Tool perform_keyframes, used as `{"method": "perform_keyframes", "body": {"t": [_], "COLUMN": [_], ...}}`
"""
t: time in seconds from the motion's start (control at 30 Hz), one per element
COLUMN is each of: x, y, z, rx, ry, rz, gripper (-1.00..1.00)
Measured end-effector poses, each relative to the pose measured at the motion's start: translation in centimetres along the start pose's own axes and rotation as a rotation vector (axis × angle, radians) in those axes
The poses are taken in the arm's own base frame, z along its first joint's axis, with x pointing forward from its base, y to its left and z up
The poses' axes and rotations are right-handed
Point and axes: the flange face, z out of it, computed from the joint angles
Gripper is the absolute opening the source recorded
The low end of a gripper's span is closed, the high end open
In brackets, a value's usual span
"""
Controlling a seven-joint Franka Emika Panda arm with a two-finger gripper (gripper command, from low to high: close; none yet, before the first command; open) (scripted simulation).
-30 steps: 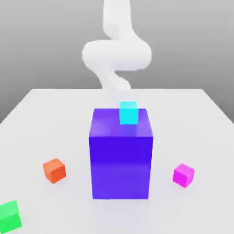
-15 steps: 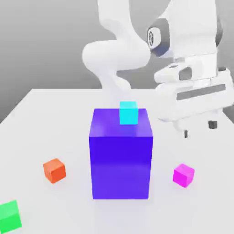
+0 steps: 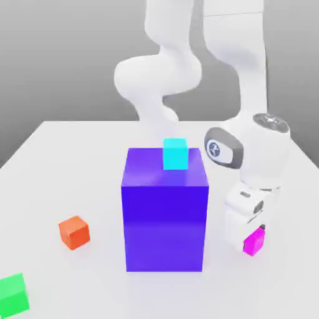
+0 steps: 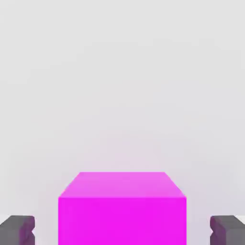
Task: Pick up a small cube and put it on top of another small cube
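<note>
the small magenta-pink cube with plain glossy faces point(image 4: 122, 220) sits between the two dark fingertips of the white two-finger gripper point(image 4: 122, 230), down at table level. the fingers point(image 4: 18, 230) stand apart, one on each side of the cube, with a gap showing at either side in the hand view, so nothing is clamped. two of the cube's side faces look turned squarely to the pads, which makes them the right place to take hold: opposite flat faces, near mid-height, with the top left free.

it will probably handle as a light, stiff little block that neither dents nor bends under a firm, moderate squeeze. the glossy faces could be a bit slippery, so full pad contact matters more than force; a pinch too near an edge might let it twist or squirt out. it does not look fragile. if one pad lands first, the cube may slide a little on the pale, smooth table point(image 3: 37, 187) before the other meets it.

off to the exterior view's left of the hand stands the big blue-violet block point(image 3: 164, 227), with a small cyan cube point(image 3: 176, 154) on top; beyond it lie the small orange cube point(image 3: 74, 233) and the small green cube point(image 3: 12, 295). a level hold would help set the magenta one flat on another.
</note>
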Motion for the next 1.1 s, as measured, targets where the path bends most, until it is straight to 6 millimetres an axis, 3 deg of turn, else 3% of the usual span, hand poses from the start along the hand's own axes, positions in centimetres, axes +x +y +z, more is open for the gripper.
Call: {"method": "perform_keyframes", "body": {"t": [0.17,0.4,0.53,0.6,0.67,0.8,0.97,1.1], "x": [0.0,0.2,6.4,10.0,13.2,17.5,19.3,18.1], "y": [0.0,-0.1,3.4,6.5,10.9,20.6,32.9,42.9], "z": [-0.1,-5.8,-6.8,-7.2,-7.6,-8.5,-9.9,-11.1], "rx": [-0.001,-0.003,-0.01,-0.011,-0.009,-0.005,0.0,0.002], "ry": [0.0,-0.001,-0.025,-0.034,-0.038,-0.039,-0.032,-0.016], "rz": [0.0,0.001,0.137,0.229,0.336,0.538,0.759,0.934], "gripper": [-1.0,-1.0,-1.0,-1.0,-1.0,-1.0,-1.0,-1.0]}}
